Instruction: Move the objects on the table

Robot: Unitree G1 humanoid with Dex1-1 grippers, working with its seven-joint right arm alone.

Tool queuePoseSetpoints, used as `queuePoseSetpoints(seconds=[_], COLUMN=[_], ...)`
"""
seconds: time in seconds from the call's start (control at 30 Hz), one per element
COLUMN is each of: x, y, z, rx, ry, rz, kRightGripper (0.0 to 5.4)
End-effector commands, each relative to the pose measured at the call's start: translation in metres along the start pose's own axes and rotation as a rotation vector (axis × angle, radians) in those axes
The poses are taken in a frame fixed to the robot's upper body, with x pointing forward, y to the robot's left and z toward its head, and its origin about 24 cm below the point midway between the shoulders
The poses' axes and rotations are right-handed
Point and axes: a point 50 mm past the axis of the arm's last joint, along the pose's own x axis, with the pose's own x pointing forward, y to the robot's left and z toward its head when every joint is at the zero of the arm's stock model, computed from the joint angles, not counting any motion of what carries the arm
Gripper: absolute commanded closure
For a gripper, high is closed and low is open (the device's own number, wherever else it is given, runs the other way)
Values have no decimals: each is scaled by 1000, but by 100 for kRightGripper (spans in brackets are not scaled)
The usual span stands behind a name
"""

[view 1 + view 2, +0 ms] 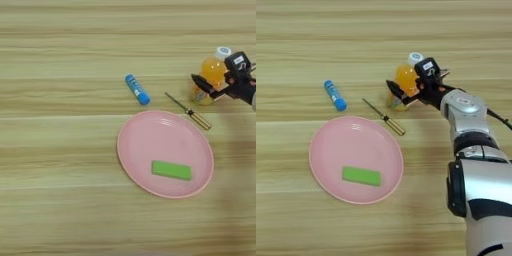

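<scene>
the gripper (404, 90) sits spread around the upright orange-drink bottle (406, 79), one finger before it, its grip unconfirmed; the bottle's cap points up.

Wood-grain tabletop (60, 210), light brown with horizontal streaks, filling both views. Resting directly on it: a round pink plate (145, 145) near the centre; a blue marker-sized stick (137, 89) lying flat beyond the plate's far-left rim, clear of it and angled diagonally (one end pale, the other rounded and blue); a slender screwdriver (189, 111) with a thin dark shaft and a yellowish handle, lying diagonally just off the plate's far-right rim; and a small orange-drink bottle (214, 70) with a white cap, further right, upright, its base near the screwdriver's shaft.
</scene>
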Motion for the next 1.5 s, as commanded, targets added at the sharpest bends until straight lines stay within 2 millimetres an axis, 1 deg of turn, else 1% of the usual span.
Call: queuePoseSetpoints(seconds=[0.03, 0.37, 0.53, 0.8, 1.0, 1.13, 1.23, 1.3, 1.4, 1.5], x=[2, -1, -2, -3, -8, -15, -23, -28, -33, -32], y=[-30, -37, -37, -35, -33, -32, -24, -13, 16, 39], z=[56, 66, 69, 79, 93, 109, 126, 139, 155, 159], rx=[-79, -68, -66, -62, -54, -64, -101, -136, -153, -132], ry=[-170, -237, -264, -364, -508, -651, -788, -871, -951, -964], rz=[-115, -166, -162, -125, -88, -64, -16, 33, 133, 203], kRightGripper=[4, 4, 4, 4, 4, 4, 4, 4, 4, 4])
